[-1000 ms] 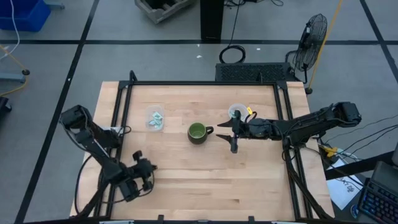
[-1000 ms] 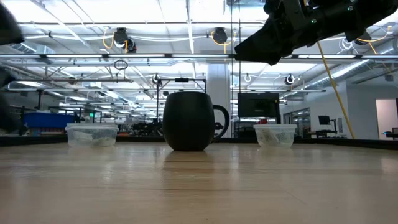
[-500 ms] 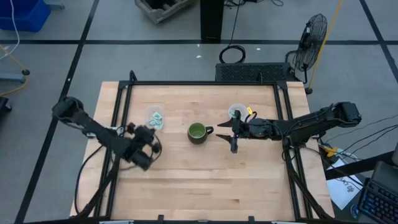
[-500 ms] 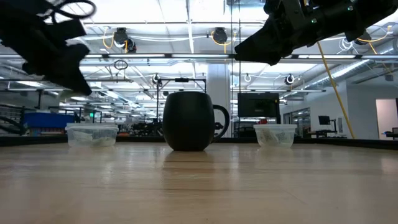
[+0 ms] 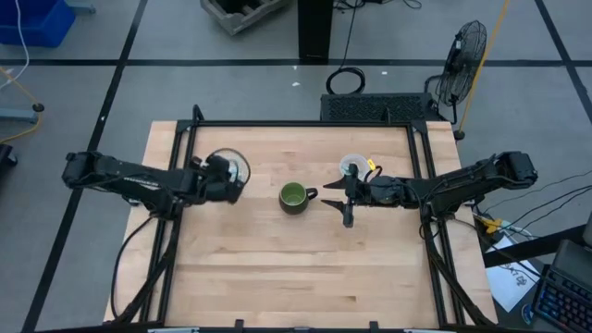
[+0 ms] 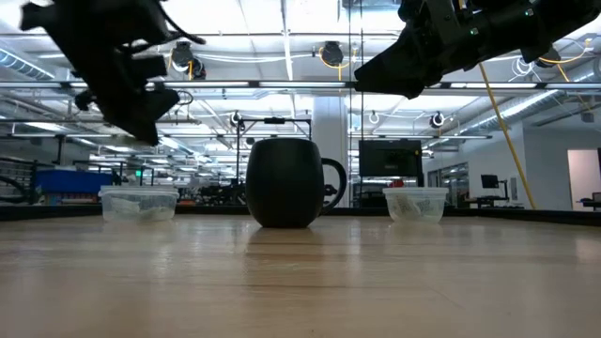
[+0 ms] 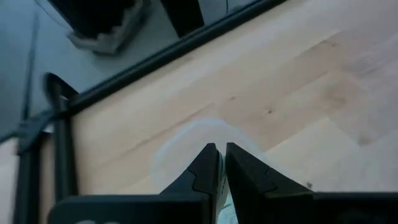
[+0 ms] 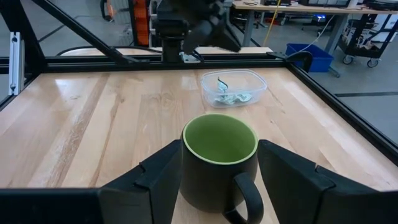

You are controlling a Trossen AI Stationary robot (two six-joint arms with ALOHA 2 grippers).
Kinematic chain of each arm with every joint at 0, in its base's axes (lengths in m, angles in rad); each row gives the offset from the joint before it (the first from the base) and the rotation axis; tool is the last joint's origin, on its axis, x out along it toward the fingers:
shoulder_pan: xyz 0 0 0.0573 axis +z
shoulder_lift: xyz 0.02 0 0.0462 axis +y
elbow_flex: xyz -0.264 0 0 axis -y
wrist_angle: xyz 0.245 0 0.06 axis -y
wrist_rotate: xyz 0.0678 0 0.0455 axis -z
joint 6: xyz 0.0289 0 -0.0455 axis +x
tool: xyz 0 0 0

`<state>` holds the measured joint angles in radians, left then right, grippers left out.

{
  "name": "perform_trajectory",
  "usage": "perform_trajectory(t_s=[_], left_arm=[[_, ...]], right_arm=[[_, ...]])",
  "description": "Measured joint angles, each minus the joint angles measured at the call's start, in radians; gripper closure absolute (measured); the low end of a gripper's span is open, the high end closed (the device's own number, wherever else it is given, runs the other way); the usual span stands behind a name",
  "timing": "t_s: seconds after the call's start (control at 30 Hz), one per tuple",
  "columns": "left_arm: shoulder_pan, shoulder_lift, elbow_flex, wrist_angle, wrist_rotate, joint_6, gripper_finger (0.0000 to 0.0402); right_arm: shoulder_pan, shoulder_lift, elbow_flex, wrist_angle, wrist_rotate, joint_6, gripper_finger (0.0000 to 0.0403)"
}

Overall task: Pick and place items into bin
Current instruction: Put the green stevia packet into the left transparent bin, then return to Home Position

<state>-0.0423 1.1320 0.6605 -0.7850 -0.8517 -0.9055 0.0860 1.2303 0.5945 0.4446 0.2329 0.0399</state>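
While the left gripper (image 5: 231,178) hovers over the left tub (image 8: 234,87), jaws together, the reach-in step looks underway; next it must part them and descend. Pale packets (image 8: 229,98) lie inside that tub. Right gripper (image 5: 347,205), jaws half open, waits beside the empty green mug (image 5: 294,196); right tub (image 6: 416,203) contents unclear.

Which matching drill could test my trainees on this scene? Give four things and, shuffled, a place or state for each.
1 mug
2 left gripper
3 right gripper
4 packets

A in the clear tub
B open, facing the mug's handle
C mid-table, green inside
D raised above the tub

Pairs: 1-C, 2-D, 3-B, 4-A
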Motion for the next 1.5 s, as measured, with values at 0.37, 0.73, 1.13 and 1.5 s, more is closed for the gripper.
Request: perform_trajectory(t_s=[0.37,0.73,1.13,1.5], left_arm=[[0.277,0.000,-0.047,0.227,0.300,0.240,0.0366],[0.319,0.000,-0.111,0.351,0.369,0.235,0.0301],[0.099,-0.002,-0.116,0.439,0.274,0.274,0.0166],[-0.385,-0.022,-0.144,0.903,0.307,0.591,0.0158]], right_arm=[[0.000,0.000,0.000,0.000,-0.001,0.000,0.0202],[0.000,0.000,0.000,-0.002,-0.001,0.000,0.0202],[0.001,-0.010,0.000,-0.003,-0.027,0.097,0.0202],[0.056,-0.057,-0.008,-0.144,-0.078,0.103,0.0202]])
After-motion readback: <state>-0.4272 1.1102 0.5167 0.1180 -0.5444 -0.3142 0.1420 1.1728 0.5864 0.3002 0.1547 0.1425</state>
